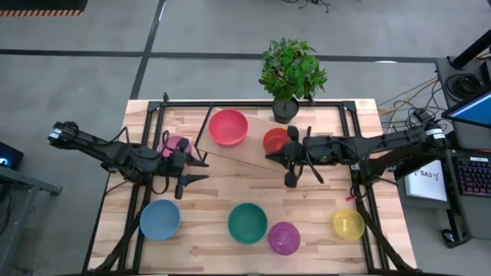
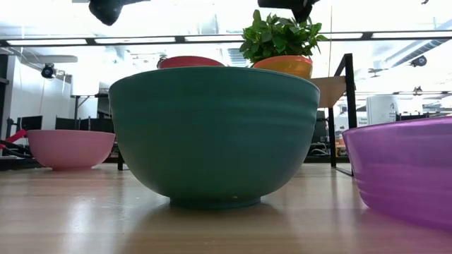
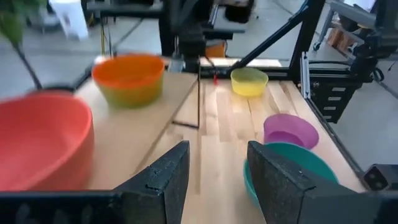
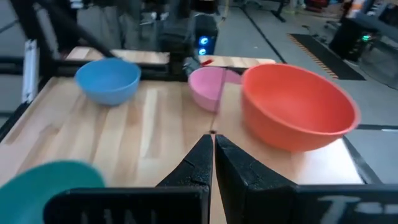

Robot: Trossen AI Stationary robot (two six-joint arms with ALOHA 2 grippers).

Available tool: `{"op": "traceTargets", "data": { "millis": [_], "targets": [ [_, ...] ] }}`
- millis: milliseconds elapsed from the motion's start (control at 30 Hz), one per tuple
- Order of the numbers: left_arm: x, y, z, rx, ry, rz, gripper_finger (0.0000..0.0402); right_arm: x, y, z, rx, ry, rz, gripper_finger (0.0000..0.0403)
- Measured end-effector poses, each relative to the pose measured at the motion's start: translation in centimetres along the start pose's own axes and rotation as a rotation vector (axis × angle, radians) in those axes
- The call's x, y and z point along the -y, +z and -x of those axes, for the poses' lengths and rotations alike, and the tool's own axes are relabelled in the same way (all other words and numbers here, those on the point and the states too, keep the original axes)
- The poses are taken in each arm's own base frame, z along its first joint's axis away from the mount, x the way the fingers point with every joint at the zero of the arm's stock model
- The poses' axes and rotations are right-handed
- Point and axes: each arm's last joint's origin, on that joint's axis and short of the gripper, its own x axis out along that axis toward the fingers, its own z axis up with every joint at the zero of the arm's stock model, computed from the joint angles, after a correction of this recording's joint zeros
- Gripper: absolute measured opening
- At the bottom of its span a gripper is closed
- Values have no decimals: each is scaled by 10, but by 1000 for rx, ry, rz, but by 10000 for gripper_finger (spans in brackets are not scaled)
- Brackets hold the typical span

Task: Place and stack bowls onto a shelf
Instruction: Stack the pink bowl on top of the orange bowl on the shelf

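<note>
Two bowls, red [image 1: 228,126] and orange [image 1: 275,139], sit on the shelf [image 1: 245,157]; five others wait on the table [image 1: 215,245]. Left gripper [image 1: 184,170] hangs empty, fingers apart; right gripper [image 1: 270,156] is pinched together, empty. Next likely comes a fresh pickup.

Two bowls [image 1: 228,126] sit on the shelf [image 1: 245,153] at upper centre; four more [image 1: 247,222] line the bench [image 1: 207,253] along the lower edge.
</note>
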Motion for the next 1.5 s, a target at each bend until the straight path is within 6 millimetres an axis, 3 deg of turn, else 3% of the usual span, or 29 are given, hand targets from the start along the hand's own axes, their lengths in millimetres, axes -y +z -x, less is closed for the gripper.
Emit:
{"op": "traceTargets", "data": {
  "millis": [333, 467, 600, 733, 833, 1033, 1267, 1500],
  "targets": [
    [-6, -5, 14, -250, 95, 290, 146, -32, -5, 8, -27, 113, 73, 9],
    [-11, -8, 22, -353, 213, 396, 146, -41, -9, 11, -56, 139, 67, 9],
    [-17, -25, 28, -526, 381, 447, 146, -48, -15, 14, -93, 162, 54, 9],
    [-24, -46, 32, -763, 539, 366, 146, -54, -22, 15, -113, 177, 38, 9],
    [-26, -52, 29, -846, 574, 300, 146, -56, -28, 15, -130, 181, 24, 9],
    [-21, -58, 11, -907, 562, 213, 146, -59, -32, 15, -139, 189, 28, 9],
    [-22, -84, -6, -948, 517, 106, 146, -69, -43, 17, -152, 228, 54, 9],
    [-24, -97, -5, -970, 519, 57, 146, -77, -59, 22, -126, 263, 61, 9]
  ]
}}
